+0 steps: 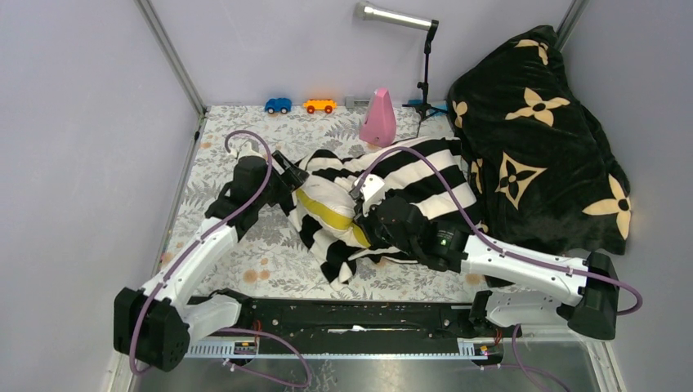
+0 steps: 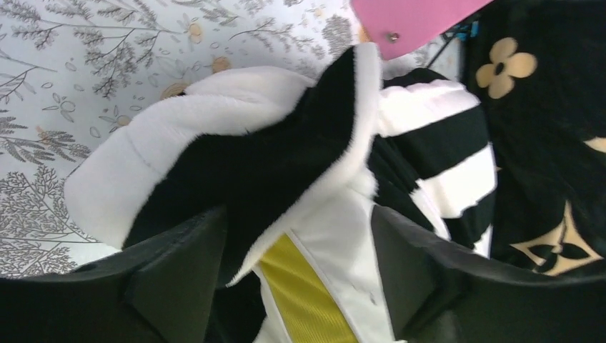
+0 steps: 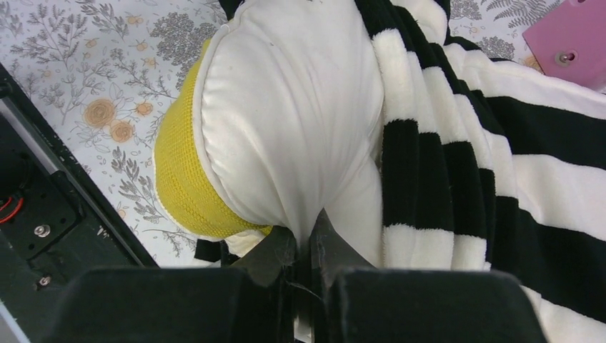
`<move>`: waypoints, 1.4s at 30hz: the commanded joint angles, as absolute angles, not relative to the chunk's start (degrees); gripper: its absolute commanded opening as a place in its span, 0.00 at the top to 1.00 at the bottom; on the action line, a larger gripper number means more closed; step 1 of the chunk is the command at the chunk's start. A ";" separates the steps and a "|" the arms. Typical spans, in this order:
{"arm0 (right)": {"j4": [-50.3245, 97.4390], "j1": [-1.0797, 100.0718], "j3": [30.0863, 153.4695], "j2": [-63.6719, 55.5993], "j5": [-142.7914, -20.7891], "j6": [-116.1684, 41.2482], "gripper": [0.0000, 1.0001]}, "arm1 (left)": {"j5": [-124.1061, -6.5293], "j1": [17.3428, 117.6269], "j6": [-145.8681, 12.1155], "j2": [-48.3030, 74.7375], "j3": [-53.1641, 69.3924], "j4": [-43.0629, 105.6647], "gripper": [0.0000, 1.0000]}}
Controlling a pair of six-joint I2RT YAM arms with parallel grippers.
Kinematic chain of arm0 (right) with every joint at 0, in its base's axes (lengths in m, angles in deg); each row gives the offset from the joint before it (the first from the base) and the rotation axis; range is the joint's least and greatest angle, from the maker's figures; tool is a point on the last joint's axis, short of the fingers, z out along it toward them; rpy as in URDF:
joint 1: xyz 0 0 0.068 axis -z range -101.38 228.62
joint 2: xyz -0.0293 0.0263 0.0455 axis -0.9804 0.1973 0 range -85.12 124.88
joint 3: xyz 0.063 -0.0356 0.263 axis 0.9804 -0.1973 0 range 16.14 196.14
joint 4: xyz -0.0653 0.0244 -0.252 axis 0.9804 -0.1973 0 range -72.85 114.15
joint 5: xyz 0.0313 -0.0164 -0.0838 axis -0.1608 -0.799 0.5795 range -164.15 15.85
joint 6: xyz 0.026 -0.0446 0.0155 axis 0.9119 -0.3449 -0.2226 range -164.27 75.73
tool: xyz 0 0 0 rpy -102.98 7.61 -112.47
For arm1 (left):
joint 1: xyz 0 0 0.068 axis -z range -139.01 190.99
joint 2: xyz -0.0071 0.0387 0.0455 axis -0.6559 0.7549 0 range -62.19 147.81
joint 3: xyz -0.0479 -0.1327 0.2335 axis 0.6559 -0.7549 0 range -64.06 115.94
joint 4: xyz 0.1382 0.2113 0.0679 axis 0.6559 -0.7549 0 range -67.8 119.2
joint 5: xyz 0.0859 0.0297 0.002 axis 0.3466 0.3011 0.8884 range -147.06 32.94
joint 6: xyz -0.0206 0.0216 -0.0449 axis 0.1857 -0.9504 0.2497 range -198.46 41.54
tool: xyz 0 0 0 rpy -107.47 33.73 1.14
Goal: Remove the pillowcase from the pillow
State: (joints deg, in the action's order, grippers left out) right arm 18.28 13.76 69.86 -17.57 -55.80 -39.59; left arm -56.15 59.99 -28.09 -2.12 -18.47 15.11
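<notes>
Right pincer (image 3: 307, 246) pinches shut on the puffy cream-white quilted pillow (image 3: 286, 107), yellow edge band (image 3: 179, 179) just left. Left pincer (image 2: 296, 236) gapes wide, holding nothing, the hem of the black-and-cream striped pillowcase (image 2: 271, 164) between its jaws; floral tablecloth (image 2: 71, 86) spreads beyond-left.

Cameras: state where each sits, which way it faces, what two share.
Top external: above, behind the bases, looking down on left arm, right arm and the black and cream striped pillowcase.
Left wrist: faces past the open left gripper at the pillowcase.
Right wrist: over right gripper, shut on the puffy white pillow.
Both wrist views share its yellow band.
</notes>
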 commanded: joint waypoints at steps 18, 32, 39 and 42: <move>11.74 13.75 70.84 -31.93 -44.46 -31.66 1.00 | -42.79 53.55 -38.23 32.57 -6.61 33.10 0.99; 18.70 13.76 68.78 -41.11 -25.40 -27.30 1.00 | -58.38 50.78 -36.39 50.00 3.13 36.22 1.00; 22.44 13.76 67.04 -47.65 -20.86 -29.59 1.00 | -60.21 50.30 -36.14 52.58 4.22 37.39 1.00; 25.72 13.76 65.85 -48.62 -21.53 -30.02 1.00 | -60.70 50.30 -36.45 53.03 5.16 37.44 1.00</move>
State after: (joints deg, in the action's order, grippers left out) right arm 12.73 13.74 64.94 -44.47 -31.45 -29.29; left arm -67.06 53.00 -35.12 50.52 3.10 35.70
